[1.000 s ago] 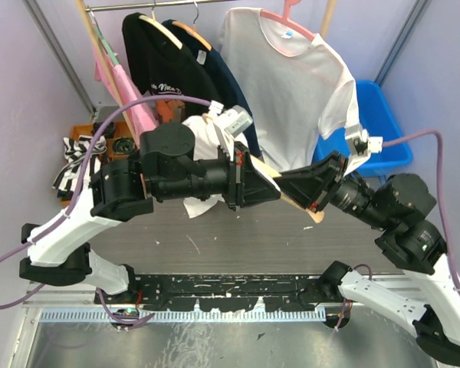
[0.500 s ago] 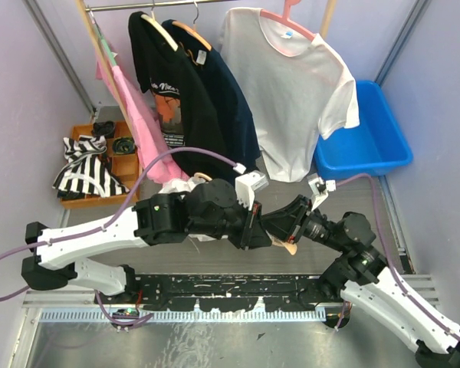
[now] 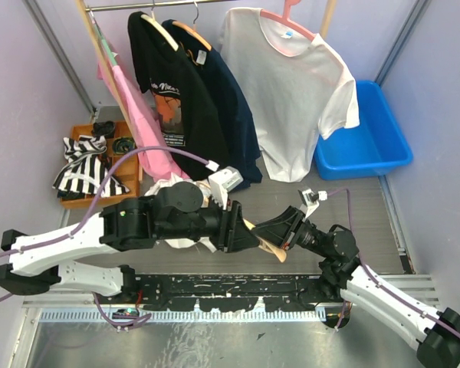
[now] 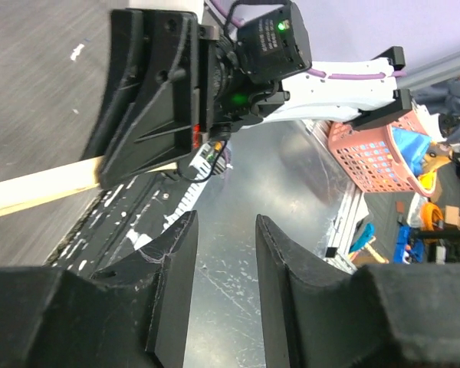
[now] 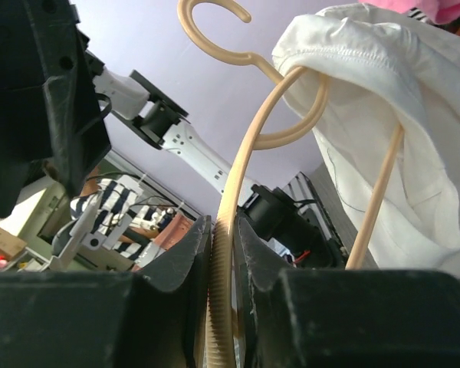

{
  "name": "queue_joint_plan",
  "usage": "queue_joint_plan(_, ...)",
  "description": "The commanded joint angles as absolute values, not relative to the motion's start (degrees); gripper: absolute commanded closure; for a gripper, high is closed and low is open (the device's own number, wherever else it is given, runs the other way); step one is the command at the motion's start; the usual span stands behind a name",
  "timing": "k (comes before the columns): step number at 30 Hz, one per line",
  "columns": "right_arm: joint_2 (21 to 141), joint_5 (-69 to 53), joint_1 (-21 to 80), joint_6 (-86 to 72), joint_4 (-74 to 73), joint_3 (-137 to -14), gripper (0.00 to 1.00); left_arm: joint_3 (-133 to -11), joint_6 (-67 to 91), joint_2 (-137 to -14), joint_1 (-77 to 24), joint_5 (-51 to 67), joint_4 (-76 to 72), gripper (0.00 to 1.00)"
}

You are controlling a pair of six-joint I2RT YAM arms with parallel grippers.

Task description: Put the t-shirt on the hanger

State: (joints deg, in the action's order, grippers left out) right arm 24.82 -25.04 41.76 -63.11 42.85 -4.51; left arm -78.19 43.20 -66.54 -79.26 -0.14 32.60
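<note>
The light wood-coloured hanger [image 5: 241,146] stands with its hook up, one arm clamped between my right gripper's [image 5: 224,224] jaws. The white t-shirt [image 5: 383,92] is draped over the hanger's far arm and hangs bunched. In the top view the hanger's end [image 3: 268,246] pokes out below my right gripper [image 3: 264,230], well above the table, and the t-shirt [image 3: 167,187] shows beneath the left arm. My left gripper [image 4: 224,221] is open and empty, facing the right gripper [image 4: 142,100] closely; a strip of hanger [image 4: 38,188] shows beside it. In the top view my left gripper [image 3: 245,232] lies next to the right one.
On the rail behind hang a black t-shirt [image 3: 165,84], a navy one [image 3: 230,100], a pink one [image 3: 138,115], and a white t-shirt on a pink hanger [image 3: 291,92]. A blue bin [image 3: 368,138] stands at right, an orange tray [image 3: 92,165] with striped cloth at left.
Both arms have come down in front of the rack, still well above the table, bringing hanger and t-shirt down. The grippers remain close together.
</note>
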Motion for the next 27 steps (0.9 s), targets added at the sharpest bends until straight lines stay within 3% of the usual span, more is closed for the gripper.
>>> queue_joint_plan(1,25.9,-24.7,41.5,-66.2,61.1,-4.5,0.99,-83.5,39.2,-62.0,-79.3,-8.2,42.5,0.57)
queue_joint_plan(11,27.6,-25.0,41.5,-66.0,62.7,-4.4,0.99,-78.1,29.5,-50.2,-79.4,-36.8,54.3,0.46)
queue_joint_plan(20,30.8,-24.6,41.6,-65.8,65.7,-3.8,0.99,-57.3,25.7,-34.9,-79.3,-53.4,40.1,0.28)
queue_joint_plan(27,38.9,-24.7,41.6,-66.7,73.9,-2.1,0.99,-46.3,28.0,-35.7,-75.7,-59.2,31.4,0.23)
